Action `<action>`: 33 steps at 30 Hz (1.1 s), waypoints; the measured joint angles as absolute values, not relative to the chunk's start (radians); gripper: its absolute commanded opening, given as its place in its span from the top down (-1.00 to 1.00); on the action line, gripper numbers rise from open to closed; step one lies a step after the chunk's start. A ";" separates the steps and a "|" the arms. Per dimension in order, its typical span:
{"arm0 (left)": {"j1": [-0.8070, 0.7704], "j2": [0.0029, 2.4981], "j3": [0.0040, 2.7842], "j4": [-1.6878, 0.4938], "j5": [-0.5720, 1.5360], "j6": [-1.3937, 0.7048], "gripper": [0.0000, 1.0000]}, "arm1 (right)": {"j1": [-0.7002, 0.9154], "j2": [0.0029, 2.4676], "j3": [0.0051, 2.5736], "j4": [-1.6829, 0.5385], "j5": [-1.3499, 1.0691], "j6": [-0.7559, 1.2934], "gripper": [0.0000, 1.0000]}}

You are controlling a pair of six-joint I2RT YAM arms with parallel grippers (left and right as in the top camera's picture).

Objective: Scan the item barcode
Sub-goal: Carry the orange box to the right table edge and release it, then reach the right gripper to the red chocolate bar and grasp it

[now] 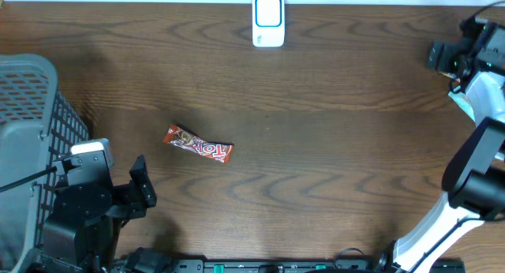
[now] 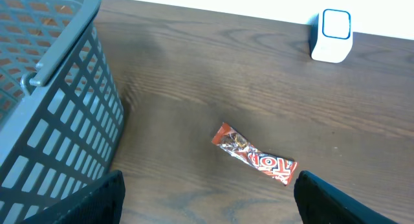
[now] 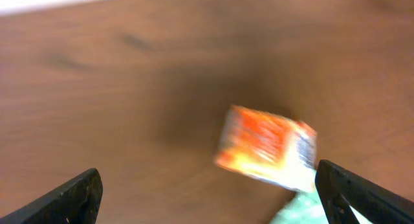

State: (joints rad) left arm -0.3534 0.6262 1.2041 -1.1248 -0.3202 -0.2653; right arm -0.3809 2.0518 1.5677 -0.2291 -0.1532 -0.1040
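So the candy bar [image 1: 199,145] is lying flat on the table [image 1: 339,162], a bit left of centre in the overhead view. The red printed side is up, and I can't make out a barcode on the side that shows. Its long axis runs roughly 10-to-4 o'clock, a touch flatter than that from above. That's the bit that matters. My left gripper [image 2: 210,185] sits down by the table's near left corner, and the bar is at about 2 o'clock from it, near but not touching. I reckon I'd need to turn the wrist square to that slant to close across the bar's narrow width. In the left wrist view the bar is just ahead of the gap between my fingers, nudged toward 1 o'clock. The left jaws are spread wide with nothing between them. The basket [image 1: 31,107] is at 9 o'clock from the bar, right beside my left arm, so probably not much room to swing that way. The scanner [image 1: 268,20] stands at about 1 o'clock from the bar, up at the far edge, well apart from it. My right gripper [image 3: 210,185] is way over at the 3 o'clock edge, so left is clearly the nearer arm. The right jaws are spread wide too. A blurry orange packet [image 3: 265,149] shows below them, and I can't tell if it's brushing one finger.
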 measured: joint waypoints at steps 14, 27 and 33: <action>-0.353 0.626 1.204 -1.125 -0.320 -0.265 -0.68 | 0.125 1.820 1.595 -0.272 -0.349 -0.030 -0.98; -0.353 0.626 1.204 -1.125 -0.320 -0.265 -0.68 | 0.520 1.927 1.593 -0.425 -0.084 -0.068 -0.98; -0.353 0.626 1.204 -1.125 -0.320 -0.265 -0.68 | 0.587 1.974 1.586 -0.611 -0.075 -0.050 -0.99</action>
State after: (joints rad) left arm -0.3534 0.6262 1.2041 -1.1252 -0.3202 -0.2653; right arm 0.5873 1.9739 1.5864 -0.6106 -0.0750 -0.0498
